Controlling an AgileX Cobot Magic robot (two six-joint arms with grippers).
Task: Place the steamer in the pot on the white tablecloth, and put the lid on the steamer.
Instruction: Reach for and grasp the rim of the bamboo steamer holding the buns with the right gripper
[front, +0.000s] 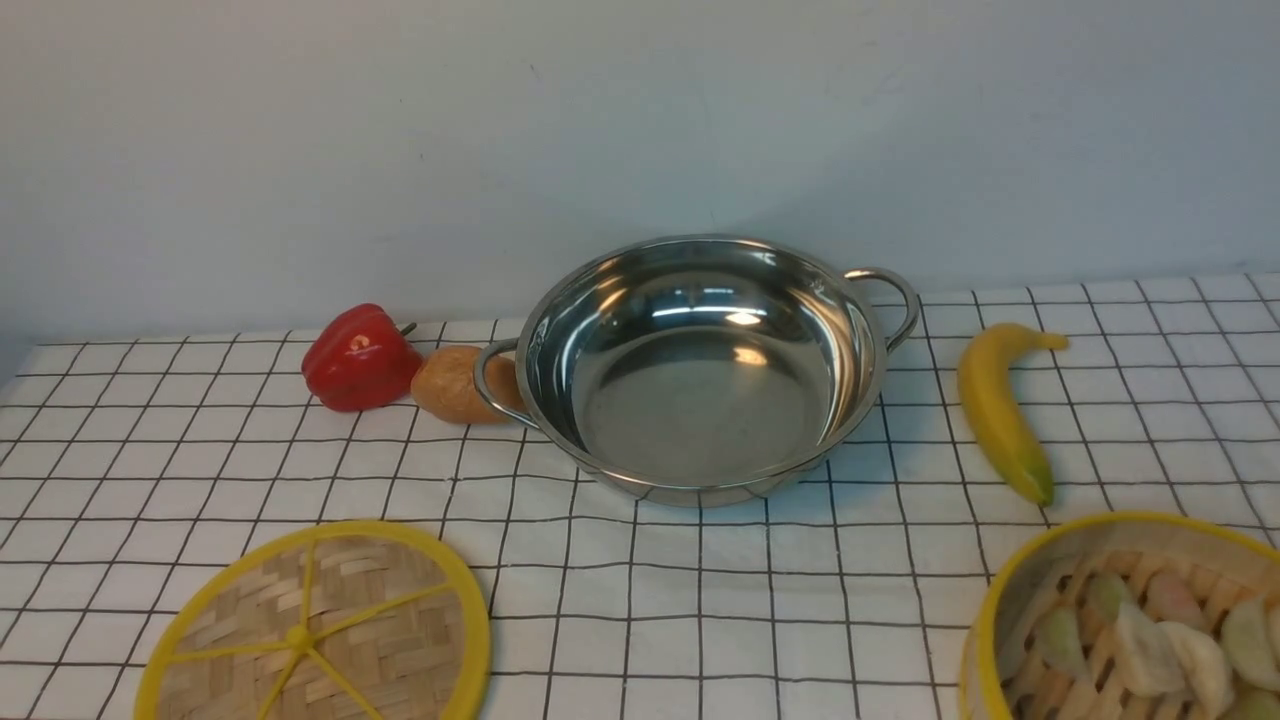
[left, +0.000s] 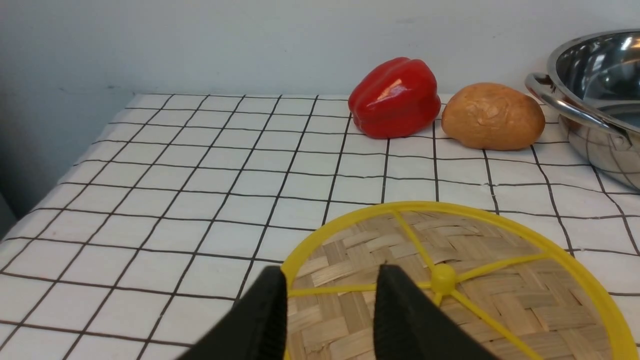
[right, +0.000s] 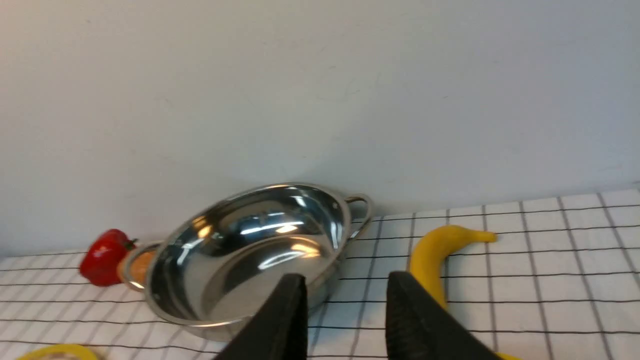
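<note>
At the near left, a flat round woven-bamboo lid (front: 315, 625) with a thick yellow rim, yellow spokes and a centre knob lies on the white tablecloth (front: 760, 590) with its thin black grid. In the left wrist view, the left gripper (left: 332, 272) is at the lid's edge, its black fingers (left: 265, 310) parted with nothing clamped between them; they hover above the lid without touching it. Farther back sit a glossy red bell pepper (front: 360, 357) and, just beside it, a brown rounded potato-like lump (front: 450, 383) at the left loop handle of the wide, shallow stainless-steel pot (front: 700, 400), which stands empty in the middle of the cloth. Right of the pot lies a yellow banana (front: 1000, 415). At the near right stands the round bamboo-slat steamer (front: 1010, 590) with yellow rim, pale dumplings (front: 1150, 640) inside, well apart from the pot. The right gripper (right: 347, 277) has its fingers spread, empty.
</note>
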